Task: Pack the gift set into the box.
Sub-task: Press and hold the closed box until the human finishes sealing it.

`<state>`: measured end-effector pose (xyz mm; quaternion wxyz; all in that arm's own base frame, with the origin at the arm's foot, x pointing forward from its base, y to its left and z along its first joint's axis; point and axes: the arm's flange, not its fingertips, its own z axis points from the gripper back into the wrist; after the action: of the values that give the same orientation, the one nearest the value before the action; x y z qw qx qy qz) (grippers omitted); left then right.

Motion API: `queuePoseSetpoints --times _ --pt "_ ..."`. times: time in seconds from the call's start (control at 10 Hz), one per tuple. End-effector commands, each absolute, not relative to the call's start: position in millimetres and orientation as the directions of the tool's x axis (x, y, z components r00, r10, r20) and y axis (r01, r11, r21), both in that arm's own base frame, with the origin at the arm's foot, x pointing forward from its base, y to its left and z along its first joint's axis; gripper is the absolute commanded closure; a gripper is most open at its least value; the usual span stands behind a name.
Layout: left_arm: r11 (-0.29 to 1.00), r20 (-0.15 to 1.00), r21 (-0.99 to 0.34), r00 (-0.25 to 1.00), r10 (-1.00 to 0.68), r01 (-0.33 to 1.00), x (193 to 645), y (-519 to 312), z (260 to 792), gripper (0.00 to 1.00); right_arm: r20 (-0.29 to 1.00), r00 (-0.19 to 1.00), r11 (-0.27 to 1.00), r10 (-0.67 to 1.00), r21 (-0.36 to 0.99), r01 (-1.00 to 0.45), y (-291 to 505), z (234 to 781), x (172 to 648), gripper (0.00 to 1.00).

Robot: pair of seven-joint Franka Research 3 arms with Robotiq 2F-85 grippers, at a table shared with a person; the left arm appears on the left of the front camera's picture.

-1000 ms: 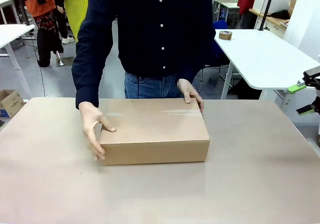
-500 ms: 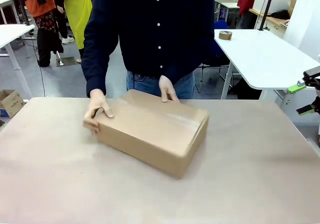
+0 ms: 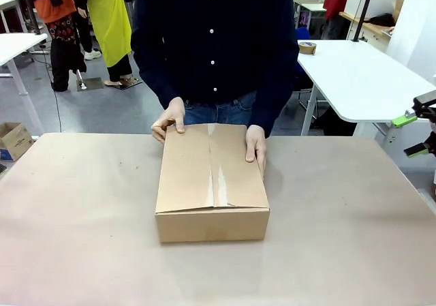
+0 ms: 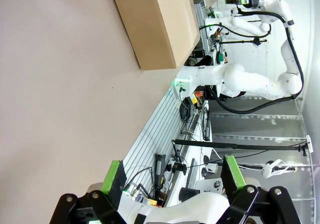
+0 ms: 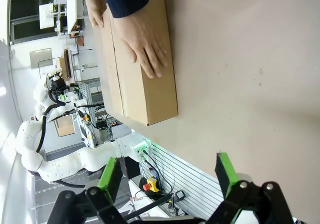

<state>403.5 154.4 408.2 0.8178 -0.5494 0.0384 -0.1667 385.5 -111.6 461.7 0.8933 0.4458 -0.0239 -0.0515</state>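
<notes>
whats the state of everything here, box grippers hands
large brown corrugated cardboard box: flaps shut, flat on the brown table.
person's hand on the robot's left: resting on the box's far corner.
person's hand on the robot's right: against the box's right side, thumb on top.
left gripper: open, empty.
right gripper: open, empty.

The box is plain brown cardboard, unprinted, with a paler glossy strip of tape down the seam of its top. Under it the desk is a flat pinkish beige, faintly speckled. The person's shirt is dark navy with small white buttons (blue jeans below it). The left pincer and the right pincer are black throughout, save for bright green pads.
</notes>
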Motion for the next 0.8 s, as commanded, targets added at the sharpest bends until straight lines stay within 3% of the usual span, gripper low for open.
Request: queuePoseSetpoints --times 0.0,0.1,0.3,0.4,0.6,0.7 --pt "0.348 0.120 -0.909 0.944 -0.308 0.229 400.9 152.6 408.6 0.00 -0.007 0.993 0.612 -0.121 0.786 0.080 -110.7 462.5 383.8 0.00" --pt "0.341 0.120 -0.912 0.941 -0.315 0.230 403.5 154.4 408.2 0.00 -0.003 0.994 0.597 -0.113 0.799 0.071 -111.6 461.7 385.5 0.00" --pt "0.235 0.331 -0.790 0.717 -0.614 0.566 425.9 71.8 425.3 0.00 0.256 0.949 0.658 0.183 0.686 -0.311 -12.7 475.6 426.3 0.00" --pt "0.142 0.444 -0.738 0.633 -0.634 0.660 433.8 27.6 427.8 0.00 0.315 0.885 0.602 0.343 0.650 -0.464 45.1 470.2 434.0 0.00" --pt "-0.017 0.564 -0.680 0.508 -0.652 0.733 442.8 -49.9 414.5 0.00 0.424 0.737 0.438 0.526 0.608 -0.662 128.2 436.7 427.3 0.00" --pt "-0.005 0.627 -0.622 0.494 -0.602 0.783 445.9 -61.0 407.0 0.00 0.499 0.680 0.394 0.537 0.565 -0.725 134.1 428.4 419.9 0.00"
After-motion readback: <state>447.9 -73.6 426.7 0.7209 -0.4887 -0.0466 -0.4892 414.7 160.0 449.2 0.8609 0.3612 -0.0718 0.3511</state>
